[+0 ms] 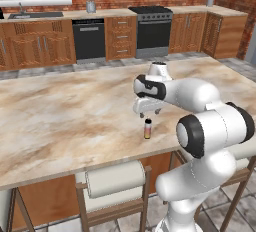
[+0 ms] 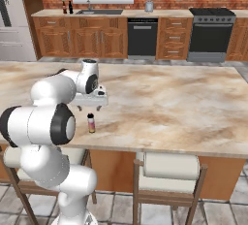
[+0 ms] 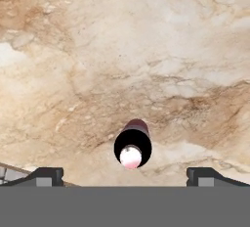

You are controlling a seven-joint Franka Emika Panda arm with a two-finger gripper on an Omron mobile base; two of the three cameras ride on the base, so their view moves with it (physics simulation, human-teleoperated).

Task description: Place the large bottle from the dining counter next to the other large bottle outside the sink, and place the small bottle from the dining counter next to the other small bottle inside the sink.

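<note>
In the hand view, note the left dark fingertip (image 3: 46,174) at 8 o'clock. The small black-capped bottle with an orange-pink body (image 3: 132,146) stands upright on the beige marbled dining counter (image 3: 146,50), near its front edge, directly below the two-finger gripper (image 3: 126,176). The jaws stand fully apart, holding nothing.
</note>
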